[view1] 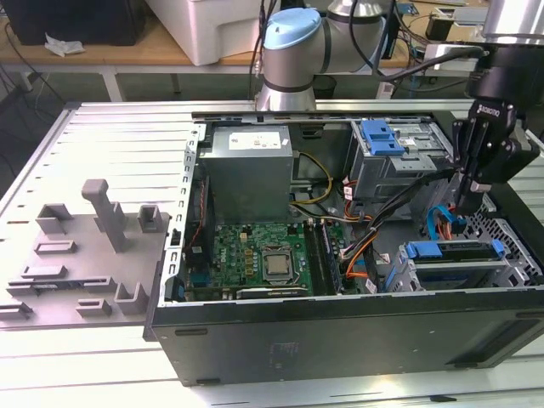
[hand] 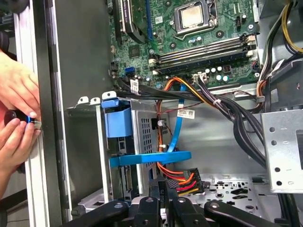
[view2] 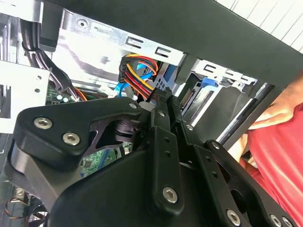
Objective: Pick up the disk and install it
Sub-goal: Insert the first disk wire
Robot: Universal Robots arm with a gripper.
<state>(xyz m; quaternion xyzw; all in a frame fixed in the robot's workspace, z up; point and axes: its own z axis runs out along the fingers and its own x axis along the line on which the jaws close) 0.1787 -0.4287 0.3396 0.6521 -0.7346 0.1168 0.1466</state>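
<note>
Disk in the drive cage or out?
In: the disk, blue rail showing, sits inside the drive cage; the gripper is off it. Latched: cannot tell.

An open computer case (view1: 340, 340) lies on its side on a slotted metal table (view1: 110, 127), its green motherboard (view1: 255, 255) and processor socket (view1: 276, 264) exposed on the case floor. Inside the case, a grey power supply (view1: 251, 166) sits just beside the board, a blue data cable (hand: 179, 118) and orange, red and yellow wires (hand: 184, 177) trail across the interior, and a metal drive cage (view1: 374, 174) carries a blue ribbed latch (view1: 381, 136). Outside the case, on the exterior view's left, grey moulded fixtures (view1: 110, 221) stand on the table.
</note>
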